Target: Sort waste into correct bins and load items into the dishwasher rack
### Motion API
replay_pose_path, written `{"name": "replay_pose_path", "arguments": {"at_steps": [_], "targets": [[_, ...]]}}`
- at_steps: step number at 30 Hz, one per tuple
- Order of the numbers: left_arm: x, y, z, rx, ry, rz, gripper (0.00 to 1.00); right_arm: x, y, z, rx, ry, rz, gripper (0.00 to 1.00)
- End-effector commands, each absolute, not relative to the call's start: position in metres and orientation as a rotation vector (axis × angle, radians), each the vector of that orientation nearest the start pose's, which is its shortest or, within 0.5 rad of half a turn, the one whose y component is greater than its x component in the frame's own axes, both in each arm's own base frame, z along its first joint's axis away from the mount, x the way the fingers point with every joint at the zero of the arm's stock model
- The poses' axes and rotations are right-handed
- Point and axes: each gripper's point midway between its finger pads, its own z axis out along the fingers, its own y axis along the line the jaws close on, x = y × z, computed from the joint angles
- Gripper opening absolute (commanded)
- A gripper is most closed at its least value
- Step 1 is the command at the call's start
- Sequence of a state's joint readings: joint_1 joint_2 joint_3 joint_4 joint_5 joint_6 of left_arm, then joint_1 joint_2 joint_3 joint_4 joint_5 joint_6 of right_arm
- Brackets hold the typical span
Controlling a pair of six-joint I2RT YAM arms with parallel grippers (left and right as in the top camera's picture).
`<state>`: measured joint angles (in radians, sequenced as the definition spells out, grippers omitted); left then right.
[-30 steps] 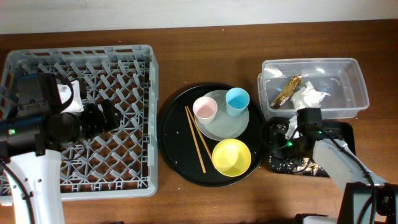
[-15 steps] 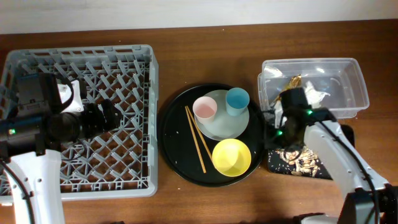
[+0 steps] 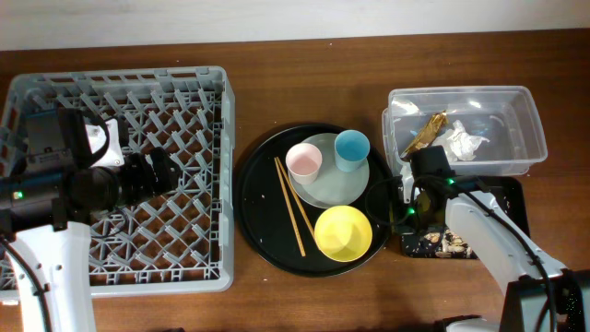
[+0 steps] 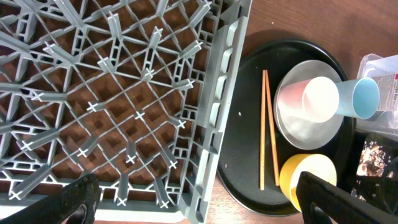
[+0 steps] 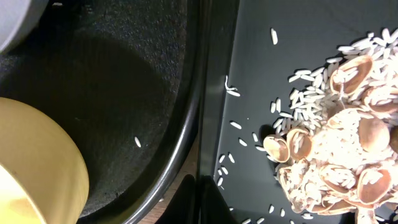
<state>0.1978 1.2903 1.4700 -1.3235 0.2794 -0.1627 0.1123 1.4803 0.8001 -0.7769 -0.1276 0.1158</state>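
Observation:
The foil wrapper (image 3: 426, 134) and white tissue (image 3: 459, 143) lie in the clear tub (image 3: 530, 120). Tan food scraps (image 3: 447, 242) (image 5: 336, 162) lie in the shallow black tray (image 3: 512, 198) (image 5: 261, 74). My right gripper (image 3: 406, 207) (image 5: 202, 202) is shut at that tray's left edge. The plate (image 3: 336, 189), pink cup (image 3: 303, 161), blue cup (image 3: 351, 148), yellow bowl (image 3: 343, 232) and chopsticks (image 3: 291, 207) sit on the round tray. My left gripper (image 3: 157, 171) (image 4: 205, 202) is open and empty above the grey rack (image 3: 221, 138) (image 4: 224, 106).
The large round black tray (image 3: 263, 203) (image 5: 124, 93) lies between the rack and the two bins, almost touching the shallow tray. A few loose rice grains lie on it. The left arm's body covers the rack's left part.
My right gripper went from the black tray up toward the clear tub, then back down to the tray's left edge. The black tray shifted slightly. The left arm has not moved.

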Motion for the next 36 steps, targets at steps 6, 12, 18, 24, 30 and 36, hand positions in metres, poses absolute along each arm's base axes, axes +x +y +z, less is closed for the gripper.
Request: {"name": "replay_pose_path", "arguments": {"at_steps": [6,12,18,24,30,36], "targets": [[0.280,0.008,0.256,-0.409,2.645,-0.368,0.99,0.242,0.046,0.023,-0.148,3.047,0.162,0.04],[0.280,0.008,0.256,-0.409,2.645,-0.368,1.00,0.243,0.045,0.022,-0.170,3.043,0.153,0.12],[0.280,0.008,0.256,-0.409,2.645,-0.368,0.99,0.276,0.048,0.074,-0.178,2.980,0.152,0.32],[0.280,0.008,0.256,-0.409,2.645,-0.368,0.99,0.318,0.000,0.190,-0.085,2.820,-0.218,0.68],[0.280,0.008,0.256,-0.409,2.645,-0.368,0.99,0.325,0.116,0.218,-0.460,2.643,0.509,0.86],[0.280,0.008,0.256,-0.409,2.645,-0.368,0.99,0.335,0.270,0.149,-0.987,2.488,0.270,0.66]]}}
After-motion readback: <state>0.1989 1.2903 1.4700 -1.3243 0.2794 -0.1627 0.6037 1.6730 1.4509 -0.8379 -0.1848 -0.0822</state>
